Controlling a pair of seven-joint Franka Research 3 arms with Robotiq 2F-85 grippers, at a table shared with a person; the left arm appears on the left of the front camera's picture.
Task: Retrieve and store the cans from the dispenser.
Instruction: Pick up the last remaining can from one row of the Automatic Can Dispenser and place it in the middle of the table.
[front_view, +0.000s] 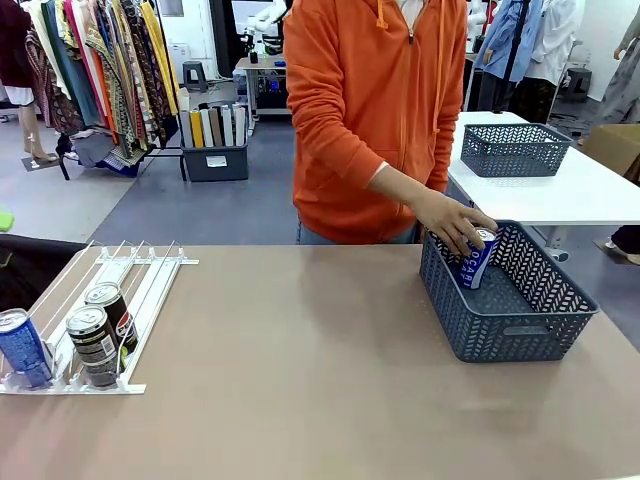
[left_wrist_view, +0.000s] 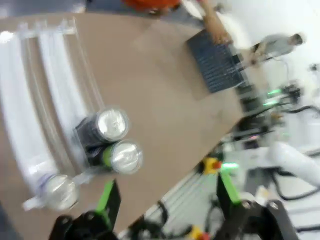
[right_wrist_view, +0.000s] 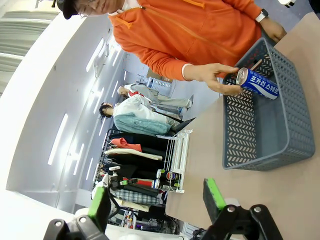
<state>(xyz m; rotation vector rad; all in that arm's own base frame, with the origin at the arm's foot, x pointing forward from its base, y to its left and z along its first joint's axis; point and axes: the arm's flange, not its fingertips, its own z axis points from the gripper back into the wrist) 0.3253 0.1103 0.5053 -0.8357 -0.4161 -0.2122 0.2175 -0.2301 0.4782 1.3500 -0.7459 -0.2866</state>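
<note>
The left pincer (left_wrist_view: 165, 190) hangs wide short of the dispenser (front_view: 140, 270), where two cola cans (front_view: 93, 340) and one blue can (front_view: 22, 345) wait at its low end. Best to centre over one cola can, descend straight, then close.

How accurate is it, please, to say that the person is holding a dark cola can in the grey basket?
Not quite: the front view shows the can in the person's hand is blue and white, not dark cola; it is indeed in the grey basket.
</note>
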